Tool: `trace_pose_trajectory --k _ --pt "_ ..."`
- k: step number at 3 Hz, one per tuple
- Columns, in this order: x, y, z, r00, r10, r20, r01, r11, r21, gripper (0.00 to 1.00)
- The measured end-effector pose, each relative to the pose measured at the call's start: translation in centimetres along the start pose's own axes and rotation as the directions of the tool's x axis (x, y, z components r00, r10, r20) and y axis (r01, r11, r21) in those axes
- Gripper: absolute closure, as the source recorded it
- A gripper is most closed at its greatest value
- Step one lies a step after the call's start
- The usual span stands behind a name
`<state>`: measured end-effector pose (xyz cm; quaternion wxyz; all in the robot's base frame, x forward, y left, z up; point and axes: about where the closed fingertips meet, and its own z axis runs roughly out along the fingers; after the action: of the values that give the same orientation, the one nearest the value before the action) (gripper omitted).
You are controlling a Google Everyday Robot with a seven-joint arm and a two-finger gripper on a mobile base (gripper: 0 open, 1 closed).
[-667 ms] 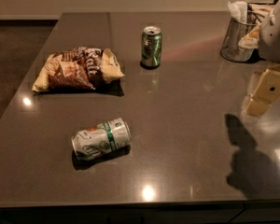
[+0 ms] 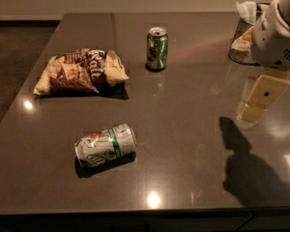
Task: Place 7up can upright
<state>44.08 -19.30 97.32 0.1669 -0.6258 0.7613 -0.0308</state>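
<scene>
Currently the 7up can [image 2: 105, 145] is lying on its side near the front of the table [image 2: 183, 144], left of centre. The gripper [image 2: 255, 104] is hovering over the table's right side, well apart from that can and touching nothing. Can't tell if it's spread or closed. A green can [image 2: 157, 49] is standing upright farther back, and a chip bag [image 2: 79, 71] is lying to its left.

gripper [image 2: 255, 108] at right, open tabletop [image 2: 183, 129] to 7up can [image 2: 105, 145], chip bag [image 2: 79, 71] behind
</scene>
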Motion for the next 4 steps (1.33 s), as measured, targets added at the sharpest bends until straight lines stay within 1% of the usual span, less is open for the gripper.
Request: trace_pose_trajectory --k 1,2,3,4 --pt "-3.2 0.9 1.3 0.995 -0.102 0.019 0.102 0.9947 -0.007 0.00" --pt "-6.9 2.5 2.8 0.975 -0.214 0.063 0.216 0.9759 -0.030 0.00" --pt "-11.2 5.6 4.1 0.937 -0.336 0.098 0.343 0.9375 -0.061 0.00" --pt "-15.0 8.5 6.3 0.899 -0.421 0.118 0.433 0.8945 -0.110 0.00"
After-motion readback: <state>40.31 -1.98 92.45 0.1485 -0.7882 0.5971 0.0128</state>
